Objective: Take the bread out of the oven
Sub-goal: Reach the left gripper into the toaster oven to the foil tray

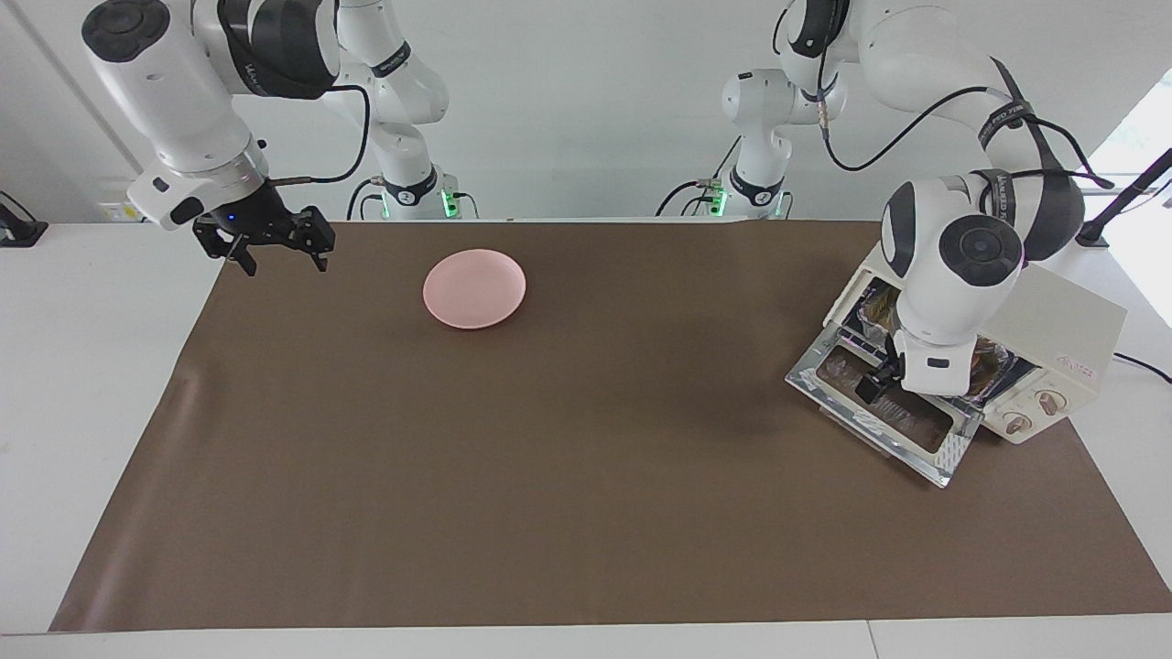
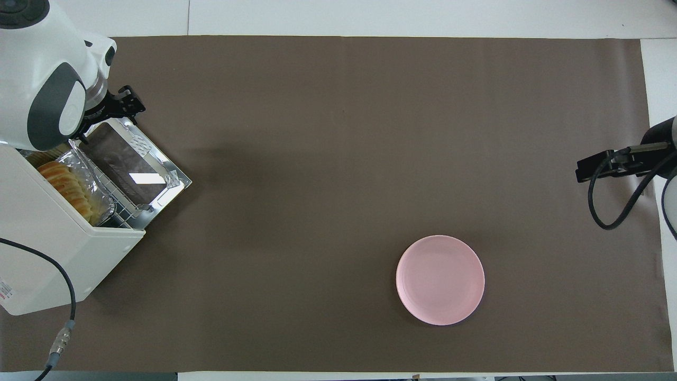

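So left gripper (image 1: 881, 380) spread, empty, over cream-white toaster oven's (image 1: 1053, 316) dropped glass door (image 2: 129, 168); golden ridged bread (image 2: 66, 186) inside; right gripper (image 1: 273, 245) spread, waiting.

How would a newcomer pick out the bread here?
Find the cream-white oven at the left arm's end of the table, its glass door dropped open. Inside, a crinkled foil tray holds the bread: golden, ridged crosswise, unlike the silver tray.

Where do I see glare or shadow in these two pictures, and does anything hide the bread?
Overhead view: a bright glare patch on the oven door; the bread shows in the foil tray. Facing view: the left arm covers the bread and throws a soft shadow on the brown mat.
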